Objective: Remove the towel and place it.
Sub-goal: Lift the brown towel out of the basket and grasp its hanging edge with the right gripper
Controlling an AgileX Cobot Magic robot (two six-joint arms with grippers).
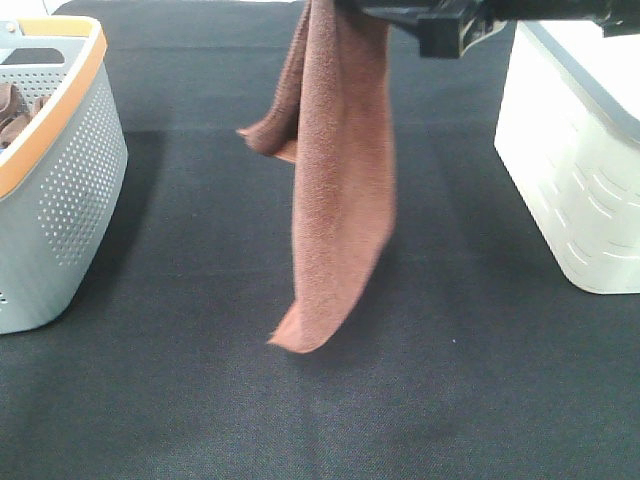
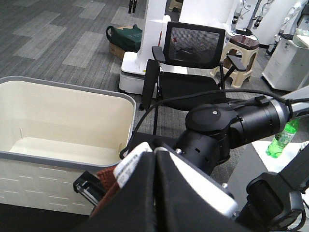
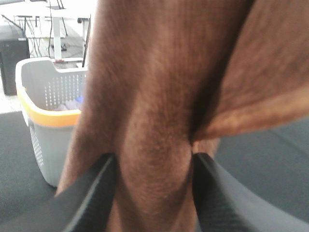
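The reddish-brown towel point(image 1: 340, 170) hangs in the air above the middle of the black table, its lower corner just above the surface. In the left wrist view my left gripper point(image 2: 154, 158) is shut on the towel's top edge, with the white tag point(image 2: 129, 165) and a bit of towel point(image 2: 107, 187) beside its fingers. In the right wrist view my right gripper point(image 3: 153, 162) has a bunched fold of the towel point(image 3: 154, 106) filling the gap between its fingers, which touch it on both sides. The right arm point(image 1: 450, 25) comes in along the top edge of the exterior view.
A grey perforated basket with an orange rim point(image 1: 60, 190) stands at the left with brown cloth inside. A white bin point(image 1: 575, 170) stands at the right, seen hollow in the left wrist view point(image 2: 58, 121). Black cloth covers the table point(image 1: 320, 410).
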